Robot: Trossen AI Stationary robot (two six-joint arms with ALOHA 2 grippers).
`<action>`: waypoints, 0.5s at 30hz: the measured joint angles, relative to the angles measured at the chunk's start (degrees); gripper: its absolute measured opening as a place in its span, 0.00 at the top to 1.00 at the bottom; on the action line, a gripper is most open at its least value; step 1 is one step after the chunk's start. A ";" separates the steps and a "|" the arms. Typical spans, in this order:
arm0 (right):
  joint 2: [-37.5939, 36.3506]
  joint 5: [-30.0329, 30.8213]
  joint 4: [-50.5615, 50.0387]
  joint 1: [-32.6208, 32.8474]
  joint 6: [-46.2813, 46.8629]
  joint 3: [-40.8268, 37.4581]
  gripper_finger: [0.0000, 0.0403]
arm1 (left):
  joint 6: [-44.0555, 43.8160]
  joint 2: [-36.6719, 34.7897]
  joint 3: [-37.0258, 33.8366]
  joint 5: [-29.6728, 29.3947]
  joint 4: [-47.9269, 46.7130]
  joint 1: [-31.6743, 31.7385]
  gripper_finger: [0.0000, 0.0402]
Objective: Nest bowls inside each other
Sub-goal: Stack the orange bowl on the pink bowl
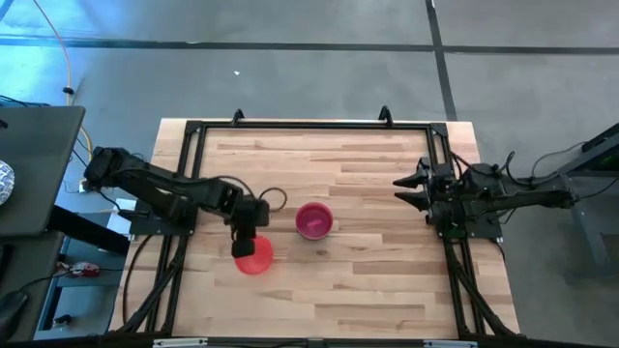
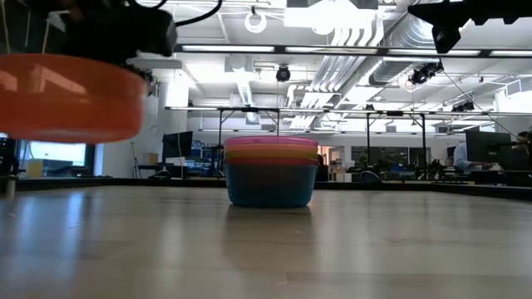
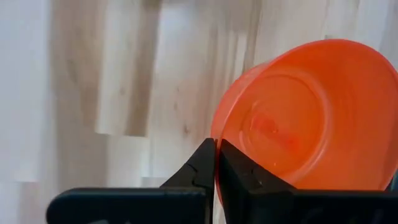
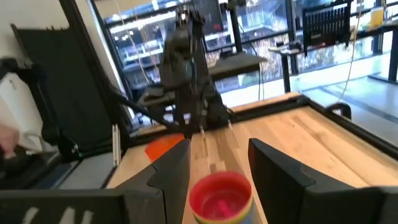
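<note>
From above, the left gripper [image 1: 249, 235] hangs over the desk [image 1: 368, 174] toward its left edge, at about mid-depth, its jaws pinched on the rim of the red bowl [image 1: 255, 256]. The bowl shows just beside the gripper, toward the near edge. Near it, toward the desk's middle, stands the stack of nested bowls [image 1: 314, 221] with the pink one on top. The right gripper [image 1: 410, 189] waits at the right edge, well apart from both, its fingers parted.

At table height, the red bowl [image 2: 66, 95] hangs clear of the desk [image 2: 266, 249], mouth up and roughly level, with the dark gripper above it. The stack [image 2: 271, 172] rests on the wood, a teal blue bowl lowest with yellow and pink rims showing above it.

From the left wrist, the two fingers [image 3: 233, 174] are clenched on the red bowl's [image 3: 305, 118] rim, the wall caught between them and the hollow of the bowl lying to one side of them.

From the right wrist, the released fingers [image 4: 177, 171] stand apart with the stack [image 4: 220, 196] seen between them, farther off; beyond it the red bowl [image 4: 163, 148] shows under the left arm [image 4: 186, 68].
</note>
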 joint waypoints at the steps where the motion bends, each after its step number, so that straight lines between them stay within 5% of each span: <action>1: 0.00 0.00 -0.62 0.00 -0.19 0.00 0.61 | 0.72 0.00 1.04 -0.20 -0.93 0.80 1.00; 9: -0.47 3.82 -4.24 -0.02 -2.85 -1.86 0.61 | 3.85 -0.02 8.60 -0.42 -6.10 6.38 1.00; 15: -4.54 3.92 8.35 -0.02 -3.80 -12.48 0.61 | 3.46 -0.02 12.46 -0.04 -7.05 9.21 1.00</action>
